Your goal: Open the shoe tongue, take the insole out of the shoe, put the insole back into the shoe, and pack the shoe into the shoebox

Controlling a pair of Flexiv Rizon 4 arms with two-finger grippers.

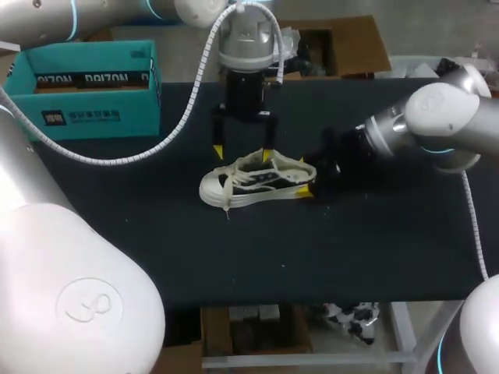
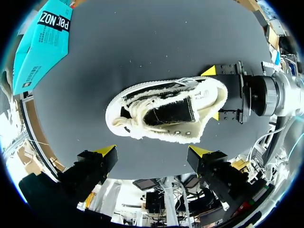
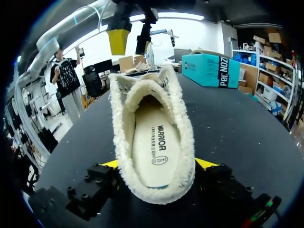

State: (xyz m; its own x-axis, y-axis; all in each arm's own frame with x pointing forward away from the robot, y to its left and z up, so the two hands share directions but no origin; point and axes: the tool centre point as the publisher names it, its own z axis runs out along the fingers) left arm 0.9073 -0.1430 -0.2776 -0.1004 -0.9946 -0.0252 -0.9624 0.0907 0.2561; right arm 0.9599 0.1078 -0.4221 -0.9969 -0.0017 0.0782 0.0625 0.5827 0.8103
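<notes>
1. Nearest the head camera is the left arm [image 1: 70, 288], which enters from the left with its wrist hanging over mid-table. The right arm [image 1: 437, 117] reaches in low from the right.
2. Table [image 1: 351, 249]: a dark top that carries all the task's things.
3. Shoebox [image 1: 90, 86]: teal and open, at the far left corner, well apart from the shoe.
4. Shoe [image 1: 257, 181]: cream canvas with frayed edges, upright on its sole at mid-table, heel towards the right arm.
5. Left gripper [image 2: 153, 151]: fingers spread wide above the laced part, touching nothing.
6. Right gripper [image 3: 159, 165]: yellow tips pressed against both sides of the heel, pinching the shoe.
7. Insole [image 3: 154, 147]: lies flat inside the shoe, seen through the opening.
8. Tongue [image 2: 168, 111]: dark, and appears to lie over the throat of the shoe.
9. Step in hand, as judged: opening the tongue, since the insole is in place and the box holds nothing.
10. To do the step well:
   - Let the right gripper anchor the heel against the table.
   - Bring the left gripper straight down and pinch only the tongue's free edge, clear of the laces.
   - Draw the tongue towards the toe without lifting the sole.
</notes>
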